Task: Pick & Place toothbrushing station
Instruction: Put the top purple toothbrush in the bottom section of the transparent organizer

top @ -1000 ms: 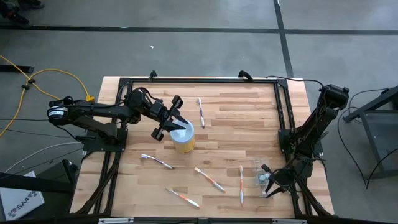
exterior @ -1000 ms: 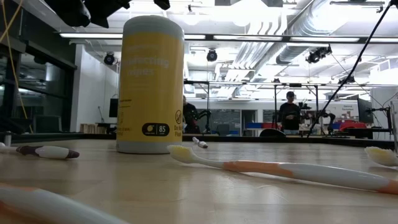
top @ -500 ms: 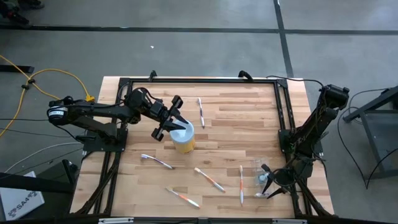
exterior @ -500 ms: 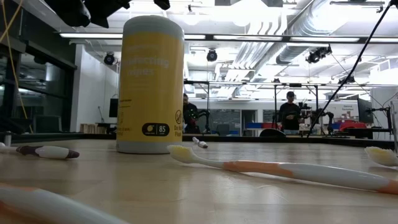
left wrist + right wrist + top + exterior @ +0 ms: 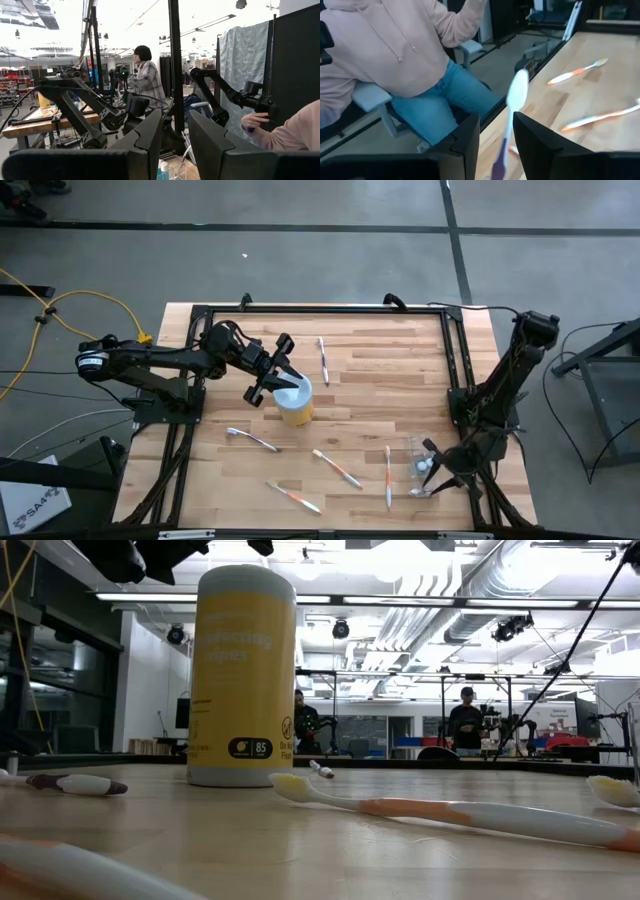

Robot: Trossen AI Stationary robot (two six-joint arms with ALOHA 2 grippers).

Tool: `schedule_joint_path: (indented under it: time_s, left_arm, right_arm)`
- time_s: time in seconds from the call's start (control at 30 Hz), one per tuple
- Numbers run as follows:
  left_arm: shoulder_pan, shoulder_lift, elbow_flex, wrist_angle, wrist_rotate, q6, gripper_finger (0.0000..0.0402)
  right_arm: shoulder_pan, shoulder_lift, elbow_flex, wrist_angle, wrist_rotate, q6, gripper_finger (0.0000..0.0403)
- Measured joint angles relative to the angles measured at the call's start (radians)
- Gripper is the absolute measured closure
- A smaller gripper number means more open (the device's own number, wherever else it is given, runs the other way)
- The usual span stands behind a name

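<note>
The left gripper sits at centre left of the high view, well above a yellow tub with a white lid. Its fingers stand apart, both in the air above the lid. In the left wrist view the two dark fingers show a clear gap between them, with nothing in it.

The right gripper is at the lower right of the high view, at the table edge, just beside the clear cup and a teal-capped bottle. In the right wrist view its fingers are parted, and a toothbrush with a white head and purplish handle stands in the gap; it looks loose rather than pinched, but the view is too blurred to be sure.

Other toothbrushes lie spread over the wood: a white one near the top centre, a dark-ended one at lower left, and three orange ones along the bottom. In the low view the tub stands left of centre, with an orange-handled brush lying across the foreground.

A person in a pink hoodie and jeans sits beyond the table edge in the right wrist view.
</note>
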Motion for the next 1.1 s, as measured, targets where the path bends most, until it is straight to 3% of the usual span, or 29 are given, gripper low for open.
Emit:
schedule_joint_path:
  time_s: [0.2, 0.5, 0.6, 0.87, 0.97, 1.1]
  left_arm:
    - [0.0, 0.0, 0.0, 0.0, 0.011, -0.009, 0.031]
    - [0.062, -0.05, 0.0, -0.023, -0.02, -0.13, 0.031]
    - [0.109, -0.099, 0.0, -0.146, -0.133, -0.164, 0.031]
    - [0.145, -0.176, 0.0, -0.482, -0.653, -0.213, 0.031]
    - [0.145, -0.172, 0.0, -0.538, -0.733, -0.238, 0.031]
    - [0.133, -0.16, 0.001, -0.559, -0.765, -0.243, 0.031]
  right_arm:
    - [0.0, -0.189, 0.0, -0.124, 0.068, -0.034, 0.0297]
    - [-0.019, -0.384, 0.0, 0.01, 0.425, -0.212, 0.0297]
    - [-0.067, -0.402, 0.0, 0.024, 0.455, -0.222, 0.0297]
    - [-0.22, -0.401, 0.0, 0.051, 0.468, -0.207, 0.0298]
    - [-0.271, -0.4, 0.0, 0.046, 0.474, -0.198, 0.0298]
    - [-0.321, -0.389, 0.0, 0.042, 0.468, -0.198, 0.0298]
